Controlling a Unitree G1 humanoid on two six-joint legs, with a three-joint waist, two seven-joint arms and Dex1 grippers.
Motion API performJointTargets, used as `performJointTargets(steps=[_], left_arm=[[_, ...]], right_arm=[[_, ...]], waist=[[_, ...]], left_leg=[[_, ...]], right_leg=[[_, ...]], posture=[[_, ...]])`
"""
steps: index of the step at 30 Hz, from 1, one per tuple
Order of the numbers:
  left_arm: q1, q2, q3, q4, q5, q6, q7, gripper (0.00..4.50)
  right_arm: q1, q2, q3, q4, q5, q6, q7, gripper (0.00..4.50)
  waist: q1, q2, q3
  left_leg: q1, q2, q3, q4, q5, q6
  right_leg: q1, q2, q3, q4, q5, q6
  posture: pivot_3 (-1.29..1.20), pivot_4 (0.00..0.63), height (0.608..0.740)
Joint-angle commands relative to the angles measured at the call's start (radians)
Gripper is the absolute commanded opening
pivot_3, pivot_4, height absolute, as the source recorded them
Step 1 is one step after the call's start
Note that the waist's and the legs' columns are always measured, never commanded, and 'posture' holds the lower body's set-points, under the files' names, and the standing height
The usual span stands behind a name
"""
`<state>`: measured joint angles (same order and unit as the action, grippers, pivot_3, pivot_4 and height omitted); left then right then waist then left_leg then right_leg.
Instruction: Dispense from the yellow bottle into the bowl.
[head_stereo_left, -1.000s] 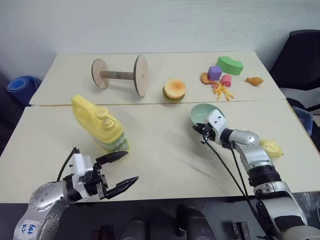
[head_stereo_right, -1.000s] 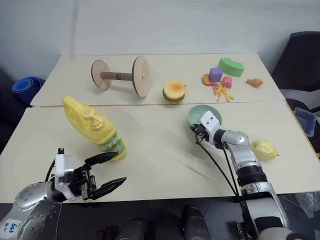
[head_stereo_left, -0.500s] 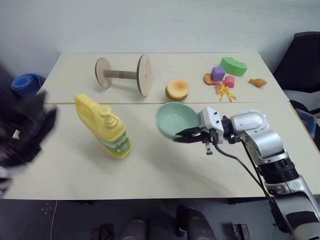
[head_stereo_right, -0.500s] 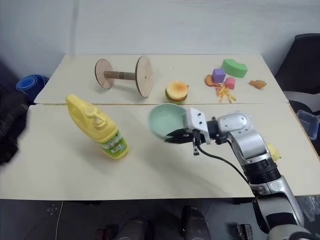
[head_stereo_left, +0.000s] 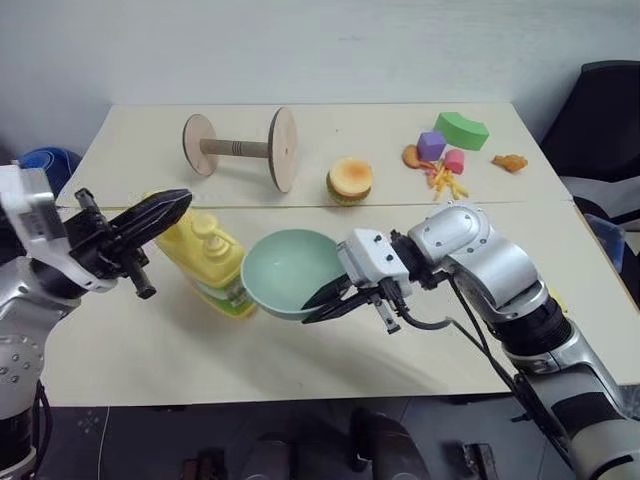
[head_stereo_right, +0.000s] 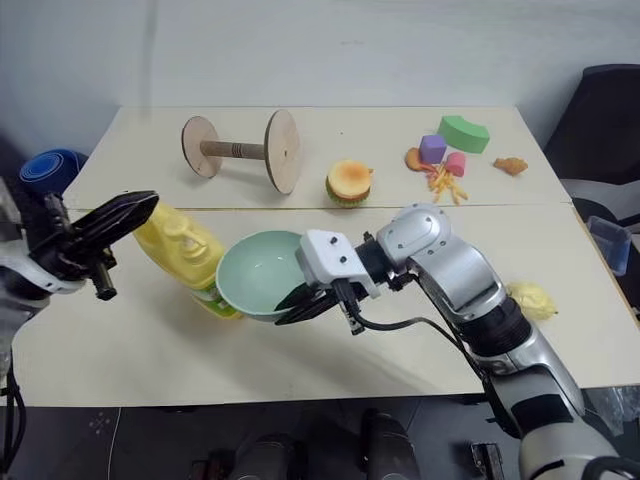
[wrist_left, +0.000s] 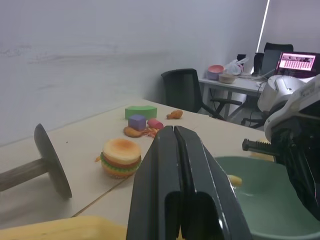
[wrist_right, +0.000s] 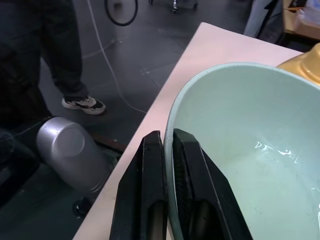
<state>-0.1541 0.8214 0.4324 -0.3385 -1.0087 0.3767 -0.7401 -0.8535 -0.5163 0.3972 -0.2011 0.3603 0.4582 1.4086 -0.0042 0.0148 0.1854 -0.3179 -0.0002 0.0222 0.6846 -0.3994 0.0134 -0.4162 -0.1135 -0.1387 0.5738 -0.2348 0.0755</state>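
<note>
The right gripper (head_stereo_left: 318, 300), clamped on the bowl's (head_stereo_left: 283, 272) rim, has carried it across the table to just beside the bottle (head_stereo_left: 205, 258), while the left gripper (head_stereo_left: 170, 204) has risen over the pump and closed empty, poised to press.

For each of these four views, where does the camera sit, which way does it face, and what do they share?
Left and right eye views: on the head, looking forward and down at the table; both arms show.
Left wrist view: along the shut left gripper, across the table toward the toy burger.
Right wrist view: along the right gripper, clamped on the bowl rim, toward the floor.
Shared: the bowl and the yellow bottle appear in all.
</note>
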Motion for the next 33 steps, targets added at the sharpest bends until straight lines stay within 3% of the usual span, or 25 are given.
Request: performJointTargets(steps=[1, 14, 24, 33], left_arm=[[-0.029, -0.006, -0.027, -0.001, 0.058, 0.006, -0.007, 0.02], [-0.041, -0.024, -0.117, 0.029, 0.223, 0.060, 0.010, 0.02], [0.020, -0.003, -0.179, 0.013, 0.279, 0.176, 0.084, 0.02], [0.036, -0.050, -0.215, 0.000, 0.297, 0.182, 0.148, 0.02]], right_arm=[[-0.056, 0.036, -0.003, -0.038, -0.015, 0.038, -0.071, 0.00], [-0.143, 0.107, 0.045, -0.035, -0.060, 0.156, -0.183, 0.00], [-0.141, 0.115, 0.049, -0.034, -0.063, 0.159, -0.182, 0.00], [-0.157, 0.136, 0.044, 0.009, -0.068, 0.153, -0.181, 0.00]], waist=[[-0.001, 0.000, 0.000], [-0.004, 0.000, 0.000], [-0.004, 0.006, -0.003], [-0.003, 0.012, -0.007]], left_leg=[[0.000, 0.000, 0.000, 0.000, 0.000, 0.000], [0.002, 0.001, 0.000, 0.000, 0.002, -0.002], [0.007, 0.001, 0.001, 0.000, 0.002, -0.002], [0.017, 0.002, 0.006, -0.003, 0.001, -0.003]], right_leg=[[0.000, 0.000, 0.000, 0.000, 0.000, 0.000], [0.000, 0.000, 0.002, 0.004, 0.000, -0.001], [0.002, -0.001, 0.004, 0.006, 0.000, -0.001], [0.006, -0.001, 0.007, 0.008, -0.002, -0.003]], posture=[[0.00, 0.150, 0.740], [0.00, 0.150, 0.740], [0.00, 0.150, 0.740], [0.00, 0.150, 0.740]])
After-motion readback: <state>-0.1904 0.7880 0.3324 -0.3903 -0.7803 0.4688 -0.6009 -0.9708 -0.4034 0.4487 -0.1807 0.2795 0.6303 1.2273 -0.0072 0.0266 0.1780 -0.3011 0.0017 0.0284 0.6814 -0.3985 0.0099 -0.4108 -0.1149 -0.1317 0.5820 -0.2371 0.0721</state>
